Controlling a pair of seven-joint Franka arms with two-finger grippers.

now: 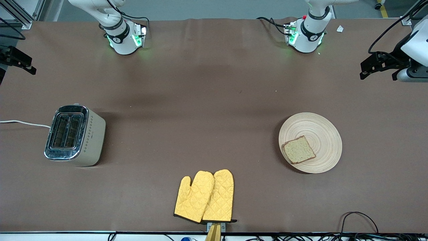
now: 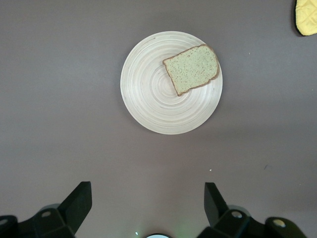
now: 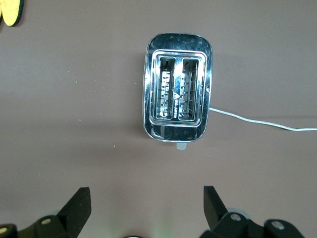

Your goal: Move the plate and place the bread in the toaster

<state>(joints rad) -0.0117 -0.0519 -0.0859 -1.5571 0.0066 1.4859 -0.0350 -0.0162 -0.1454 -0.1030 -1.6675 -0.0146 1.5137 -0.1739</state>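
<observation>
The pale wooden plate (image 1: 322, 129) lies toward the left arm's end of the table, and the bread (image 1: 298, 149) rests on its half nearest the toaster. The left wrist view looks down on the plate (image 2: 153, 104) and the bread (image 2: 191, 69). The cream toaster (image 1: 76, 134) stands toward the right arm's end with both slots empty; it also shows in the right wrist view (image 3: 177, 94). My left gripper (image 1: 371, 67) (image 2: 147, 191) is open and empty, high over the table's left-arm end. My right gripper (image 1: 18, 62) (image 3: 147, 193) is open and empty, high over the right-arm end.
Two yellow oven mitts (image 1: 204, 195) lie near the table's front edge, midway between toaster and plate. The toaster's white cord (image 1: 23, 123) runs off the right arm's end of the table. Brown cloth covers the table (image 1: 200, 100).
</observation>
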